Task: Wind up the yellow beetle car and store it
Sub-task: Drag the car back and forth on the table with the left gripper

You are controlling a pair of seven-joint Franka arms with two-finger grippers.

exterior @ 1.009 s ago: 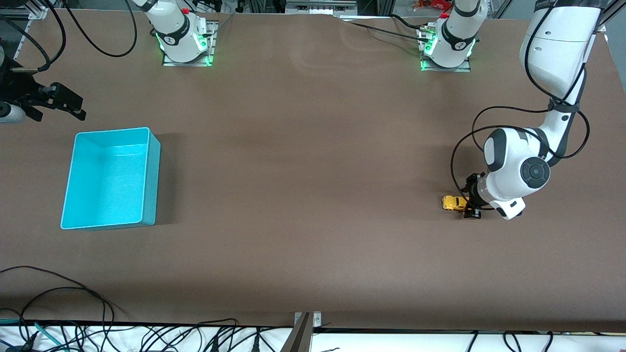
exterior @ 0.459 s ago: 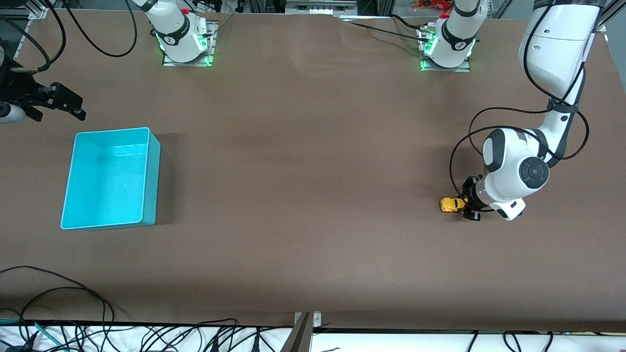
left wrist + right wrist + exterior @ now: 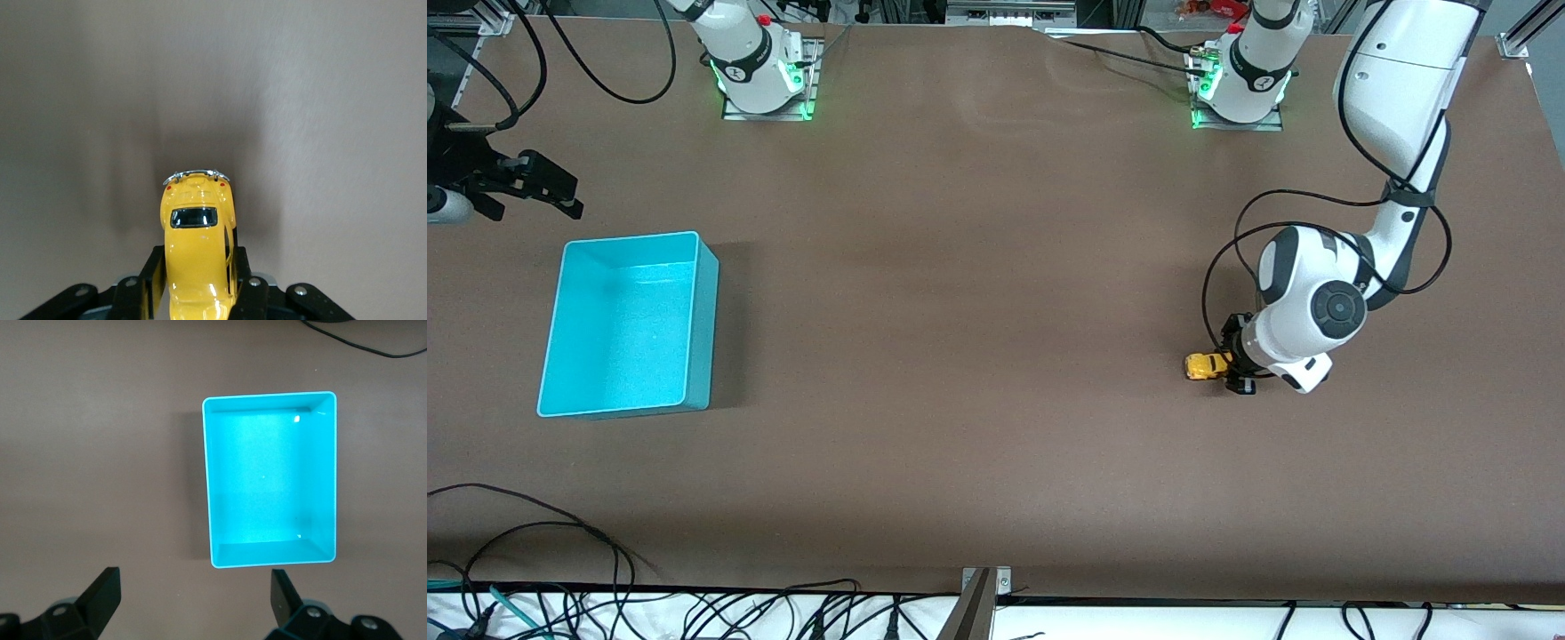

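The yellow beetle car [image 3: 1202, 365] is a tiny rounded toy down at the table top near the left arm's end. My left gripper [image 3: 1232, 366] is shut on it. In the left wrist view the black fingers [image 3: 152, 277] press both sides of the yellow beetle car [image 3: 197, 250], and its chrome bumper points away from the left gripper [image 3: 197, 279]. My right gripper [image 3: 567, 200] waits open over the table edge at the right arm's end. In the right wrist view nothing lies between the fingers of the right gripper [image 3: 195, 593].
A turquoise bin [image 3: 703, 329] stands empty near the right arm's end, close to the right gripper; the right wrist view looks down into the bin [image 3: 207, 487]. Brown table stretches between the bin and the car. Cables hang along the edge nearest the front camera.
My left gripper closed on the car and has slid with it a short way toward the right arm's end of the table. The right arm has not moved.
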